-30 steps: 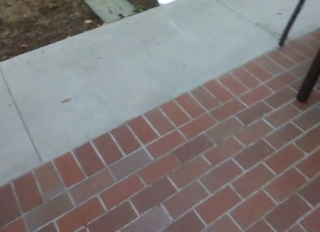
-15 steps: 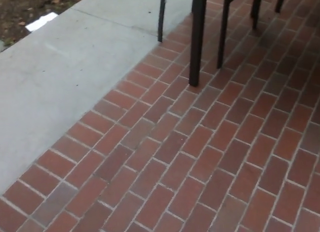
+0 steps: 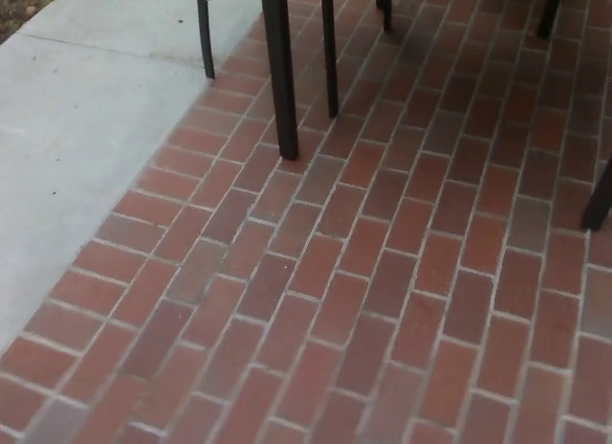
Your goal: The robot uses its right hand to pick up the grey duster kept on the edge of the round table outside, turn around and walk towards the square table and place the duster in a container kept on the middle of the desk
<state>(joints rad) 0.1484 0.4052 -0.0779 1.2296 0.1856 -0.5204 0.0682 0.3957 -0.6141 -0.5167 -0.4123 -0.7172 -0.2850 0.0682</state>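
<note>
No part of the robot shows in the head view. Neither the left arm nor the right arm reaches into the picture from either side, and no forearm or wrist crosses the lower edge. The left hand is out of sight, and so is the right hand, so nothing can be said of how their thumbs and fingers stand or of whether either hand holds anything.

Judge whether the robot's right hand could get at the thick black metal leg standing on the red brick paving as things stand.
Probably not: no hand shows in the head view. The thick black metal leg stands well ahead on the red brick paving, nothing between.
</note>
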